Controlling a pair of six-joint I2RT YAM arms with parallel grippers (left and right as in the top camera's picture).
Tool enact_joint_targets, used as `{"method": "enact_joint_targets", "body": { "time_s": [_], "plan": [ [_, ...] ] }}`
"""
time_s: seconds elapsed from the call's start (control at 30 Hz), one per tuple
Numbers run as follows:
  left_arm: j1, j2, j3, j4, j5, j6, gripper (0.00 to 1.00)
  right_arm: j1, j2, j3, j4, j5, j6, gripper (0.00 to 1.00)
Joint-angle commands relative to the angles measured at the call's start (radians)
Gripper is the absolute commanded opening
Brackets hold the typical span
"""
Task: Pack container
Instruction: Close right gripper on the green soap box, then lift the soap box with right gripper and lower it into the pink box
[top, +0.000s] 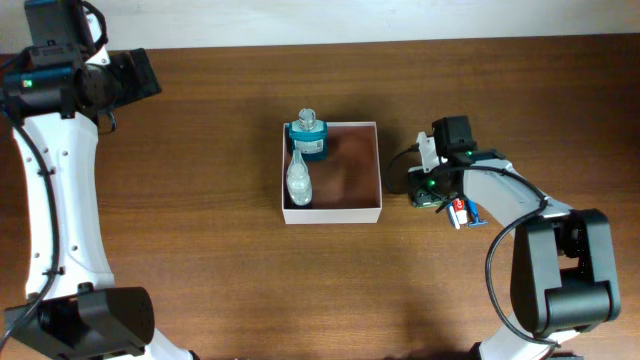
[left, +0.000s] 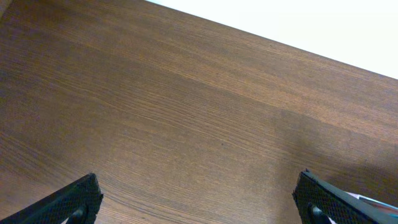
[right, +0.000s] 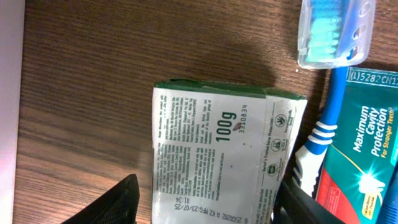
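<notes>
The container (top: 332, 215) sat at the middle of the table (top: 200, 220), holding a teal bottle (top: 308, 140) and a clear bottle (top: 299, 180). The right gripper (right: 205, 202) hung just beside its right wall, jaws partly spread either side of a soap box (right: 217, 149), with a toothbrush (right: 328, 124) alongside. The left gripper (left: 199, 199) stood wide open and holding nothing, well apart at the far left corner.

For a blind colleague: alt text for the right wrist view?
A green-and-white box marked 100g lies on the wooden table between two black fingers. Right of it lie a capped blue toothbrush and a teal toothpaste box.
</notes>
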Motion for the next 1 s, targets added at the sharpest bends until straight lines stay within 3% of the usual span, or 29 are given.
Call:
{"method": "enact_joint_targets", "body": {
  "time_s": [0.0, 0.37, 0.7, 0.83, 0.97],
  "plan": [
    [0.002, 0.002, 0.002, 0.002, 0.007, -0.005, 1.0, -0.007, 0.013, -0.016, 0.01, -0.017, 0.008, 0.6],
    [0.002, 0.002, 0.002, 0.002, 0.007, -0.005, 1.0, -0.008, 0.013, -0.042, 0.05, -0.017, 0.008, 0.58],
    [0.002, 0.002, 0.002, 0.002, 0.008, -0.005, 1.0, -0.008, 0.013, -0.035, 0.046, -0.016, 0.025, 0.41],
    [0.002, 0.002, 0.002, 0.002, 0.008, -0.005, 1.0, -0.008, -0.01, 0.049, -0.062, -0.013, 0.029, 0.31],
    [0.002, 0.002, 0.002, 0.002, 0.008, -0.005, 1.0, -0.003, -0.084, 0.201, -0.241, -0.029, 0.098, 0.3]
  ]
}}
